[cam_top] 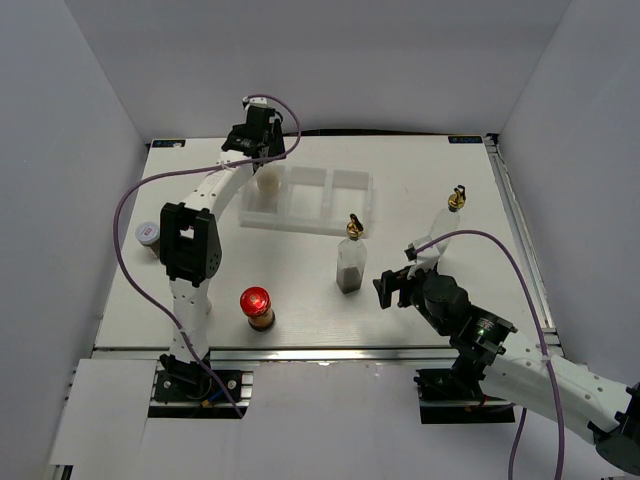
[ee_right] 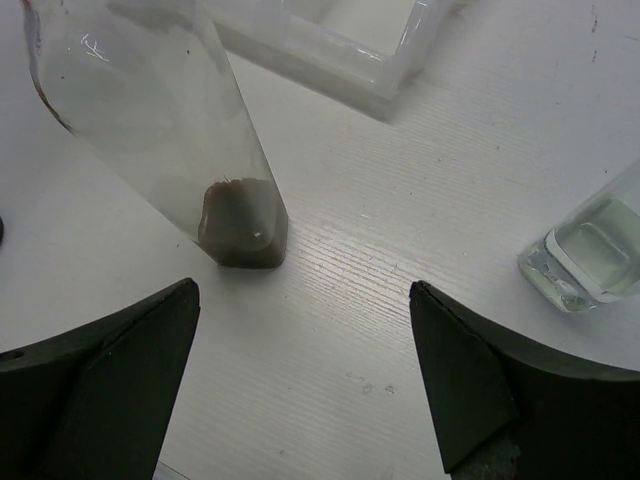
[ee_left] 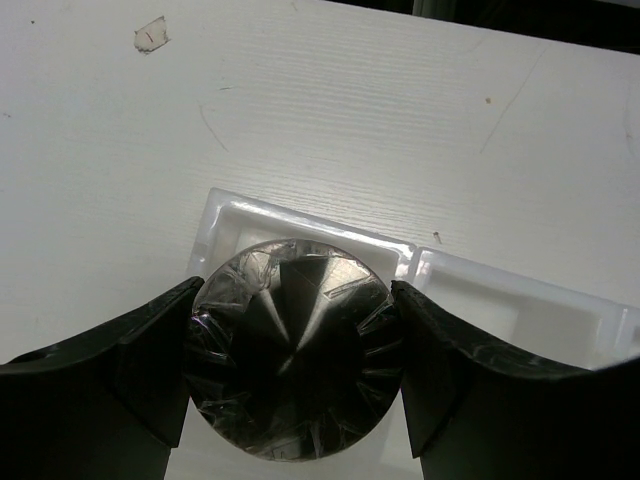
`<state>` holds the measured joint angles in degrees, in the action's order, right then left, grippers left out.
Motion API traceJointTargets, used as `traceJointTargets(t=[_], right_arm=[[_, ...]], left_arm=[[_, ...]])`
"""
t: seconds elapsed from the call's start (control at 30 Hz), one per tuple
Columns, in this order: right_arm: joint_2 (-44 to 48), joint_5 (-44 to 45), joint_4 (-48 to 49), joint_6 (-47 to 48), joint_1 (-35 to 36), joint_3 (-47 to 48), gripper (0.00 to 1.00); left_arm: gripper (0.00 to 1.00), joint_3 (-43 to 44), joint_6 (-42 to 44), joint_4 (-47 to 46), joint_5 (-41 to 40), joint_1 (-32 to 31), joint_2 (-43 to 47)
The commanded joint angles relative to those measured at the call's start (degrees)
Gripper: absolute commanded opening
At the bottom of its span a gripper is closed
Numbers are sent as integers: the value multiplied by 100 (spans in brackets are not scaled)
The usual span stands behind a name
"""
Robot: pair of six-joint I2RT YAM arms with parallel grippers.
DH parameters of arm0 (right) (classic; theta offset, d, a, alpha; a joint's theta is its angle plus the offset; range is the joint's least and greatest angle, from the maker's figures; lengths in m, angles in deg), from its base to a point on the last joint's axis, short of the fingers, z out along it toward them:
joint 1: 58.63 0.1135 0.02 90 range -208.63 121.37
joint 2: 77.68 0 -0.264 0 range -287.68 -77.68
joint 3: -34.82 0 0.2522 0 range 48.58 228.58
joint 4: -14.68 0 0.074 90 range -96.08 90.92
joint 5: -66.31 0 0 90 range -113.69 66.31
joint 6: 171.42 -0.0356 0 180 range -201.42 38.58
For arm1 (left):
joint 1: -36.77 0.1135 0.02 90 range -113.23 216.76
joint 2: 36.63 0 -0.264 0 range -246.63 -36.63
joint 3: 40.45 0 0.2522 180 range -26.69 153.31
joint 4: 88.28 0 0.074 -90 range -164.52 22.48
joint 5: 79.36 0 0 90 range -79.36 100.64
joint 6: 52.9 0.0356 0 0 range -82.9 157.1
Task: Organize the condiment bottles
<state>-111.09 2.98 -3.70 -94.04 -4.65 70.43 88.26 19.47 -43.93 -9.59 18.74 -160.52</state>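
My left gripper [cam_top: 263, 163] reaches to the back and is shut on a silver-lidded jar [ee_left: 292, 350], one finger on each side of the lid. The jar [cam_top: 268, 182] is at the left compartment of the white tray [cam_top: 352, 200]; I cannot tell if it rests on the bottom. My right gripper [cam_top: 392, 288] is open and empty, just right of a gold-spouted bottle [cam_top: 351, 262] with brown contents. In the right wrist view that bottle [ee_right: 238, 225] stands ahead-left of the open gripper [ee_right: 302, 290]. A clear bottle [cam_top: 450, 217] stands further right and also shows in the right wrist view [ee_right: 590, 255].
A red-lidded jar [cam_top: 257, 307] stands near the front edge. A silver-lidded jar [cam_top: 148, 236] stands at the table's left edge beside the left arm. The tray's middle and right compartments hold nothing. A tray corner [ee_right: 385, 60] lies beyond the brown bottle.
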Motion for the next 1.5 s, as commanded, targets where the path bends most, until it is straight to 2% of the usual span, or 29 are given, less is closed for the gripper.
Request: traceJointTargets(t=[0.0,0.03,0.13,0.17,0.23,0.27,0.3,0.33,0.37,0.6,0.8,0.97,1.07,1.2,1.27,1.4,1.47], right_arm=[[-8,145,49,14,-19,22,89],[-8,145,40,14,-19,21,89],[-8,31,32,-3,-10,48,89],[-17,5,23,-3,-10,39,90],[-25,-22,-21,-38,-10,65,89],[-17,-31,-47,-39,-10,92,90],[-17,-40,-65,-47,-19,92,89],[1,-57,-65,-56,-10,92,89],[10,-75,-74,-65,-19,92,90],[115,-312,-74,-65,-10,92,89],[194,-374,-91,-135,-10,39,89],[221,-461,-48,-179,-19,-5,89],[203,-497,-82,-214,-10,4,89],[194,-427,-100,-232,-10,-5,89],[203,-383,-126,-258,-10,-5,89],[212,-400,-100,-276,-10,-31,89],[194,-444,-83,-267,-10,-40,89]], left_arm=[[6,-263,277,-887,-7,-8,296],[8,-350,286,-966,-34,-8,296],[28,-421,339,-1046,-87,-8,243],[40,-456,348,-1046,-87,-8,234],[57,-448,339,-994,-78,-8,191],[74,-430,313,-941,-86,-8,190],[79,-430,278,-897,-87,-8,190],[93,-430,251,-818,-95,-8,243],[98,-448,225,-765,-121,-8,278],[98,-360,155,-230,-323,-8,726],[98,-455,-493,983,-402,-17,1542],[98,-2124,-1268,1318,-745,-26,2816],[98,-2827,-1506,1553,-666,-70,3825],[98,-3294,-2050,2055,-1018,-88,4539],[98,-3514,-2183,2669,-1044,-88,4979],[98,-3699,-2805,4609,-1982,-88,5445],[98,-4066,-3218,5016,-2108,-70,5797]])
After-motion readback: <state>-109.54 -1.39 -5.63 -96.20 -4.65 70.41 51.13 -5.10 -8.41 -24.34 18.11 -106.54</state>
